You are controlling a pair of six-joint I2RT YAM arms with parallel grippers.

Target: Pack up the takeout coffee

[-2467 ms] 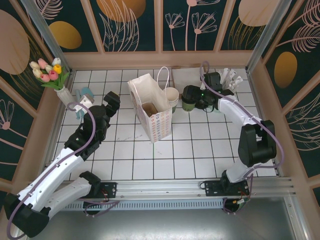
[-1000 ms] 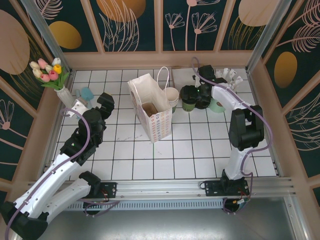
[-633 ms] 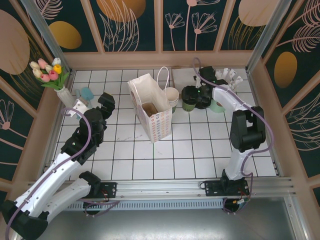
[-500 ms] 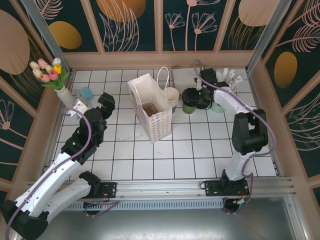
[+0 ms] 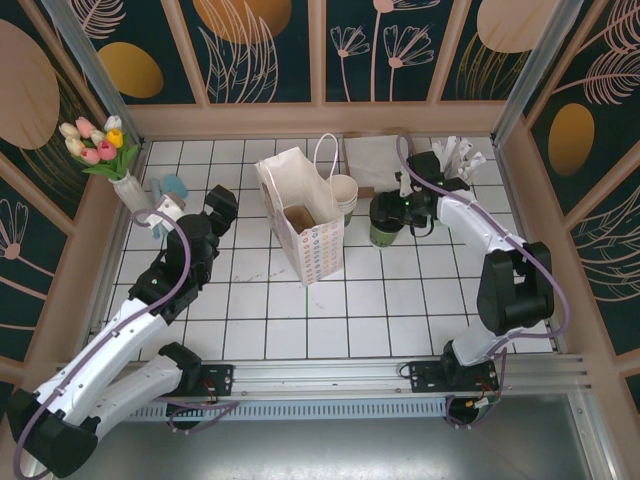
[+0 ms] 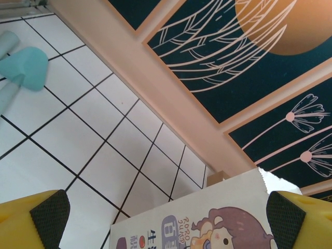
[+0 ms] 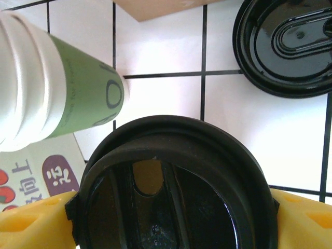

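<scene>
R gripper (image 7: 171, 210) jaws clamped on coffee (image 5: 382, 232), lid on. Cup sits just R of bag (image 5: 300, 215), not yet inside. L gripper (image 6: 166, 210) jaws wide, empty, facing bag. Remaining, by my est.: release.

top looks down; right wrist close above takeout coffee (image 7: 171, 192)

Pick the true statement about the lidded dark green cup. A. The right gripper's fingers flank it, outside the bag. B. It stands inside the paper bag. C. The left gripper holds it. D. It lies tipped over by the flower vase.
A: the takeout coffee sits between the fingers of the right gripper, to the right of the paper bag, not in it.
</scene>
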